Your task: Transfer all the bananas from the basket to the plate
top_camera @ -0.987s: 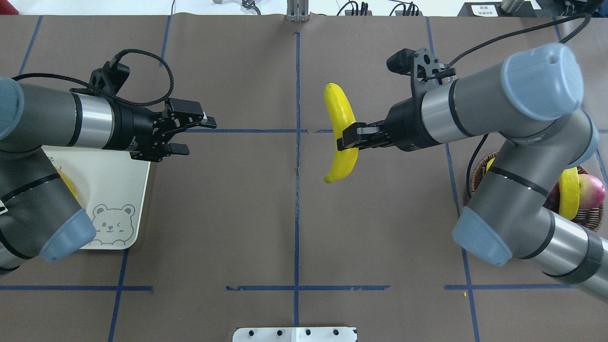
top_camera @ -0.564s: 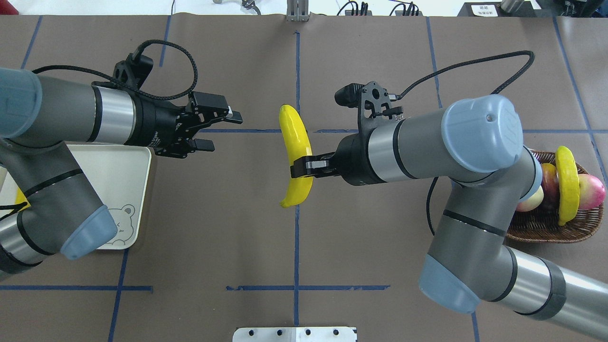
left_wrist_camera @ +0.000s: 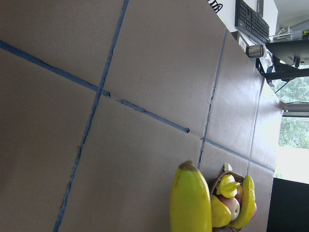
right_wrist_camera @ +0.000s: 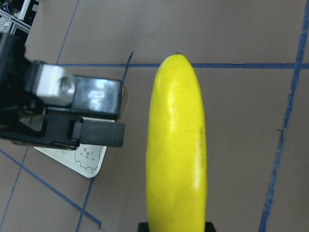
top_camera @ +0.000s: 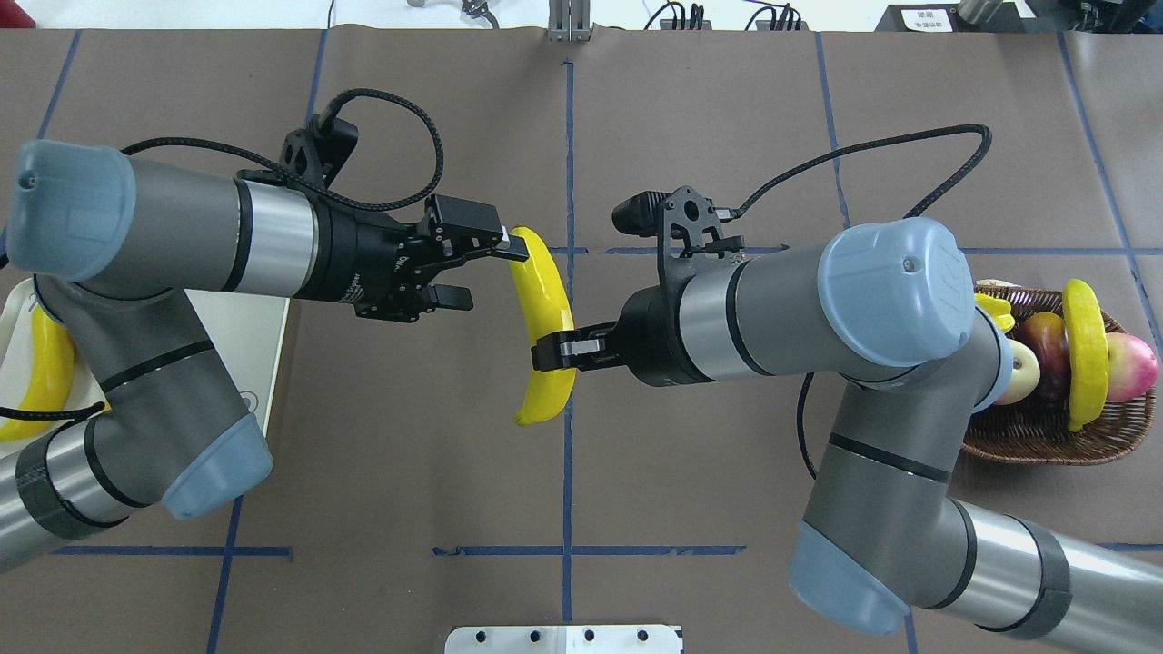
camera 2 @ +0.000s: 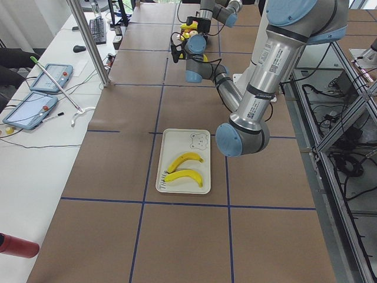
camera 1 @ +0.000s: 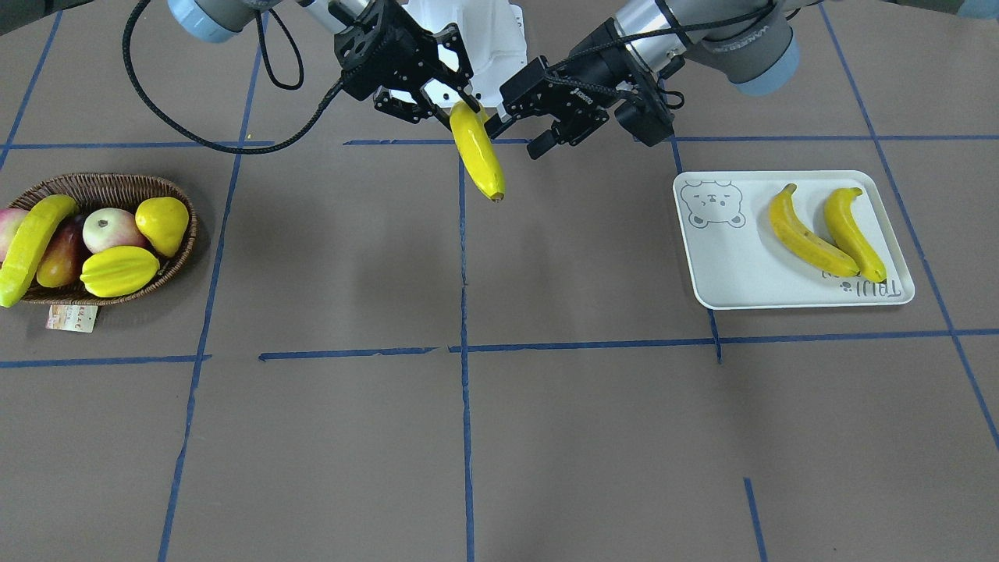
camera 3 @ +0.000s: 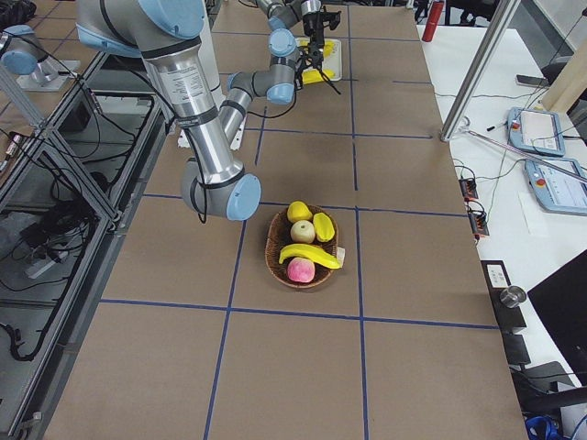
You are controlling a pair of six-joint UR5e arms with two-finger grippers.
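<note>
Banana [top_camera: 543, 300] hung mid-air over table centre, clamped by right gripper [top_camera: 551, 352]; left gripper [top_camera: 493, 272] gaped wide just beside it, not around it; risk: right releasing before left bit, or a tip-only grip slipping, dropping it short of plate [camera 1: 734, 265].

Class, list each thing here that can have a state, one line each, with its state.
Black two-finger right gripper: shut on the long yellow held banana, clear of the table.
Black left gripper: open, one finger at that banana's end.
Rectangular white bear-print plate: holds two yellow bananas, lying flat.
Oval brown wicker basket: holds one yellow banana atop other fruit.
</note>
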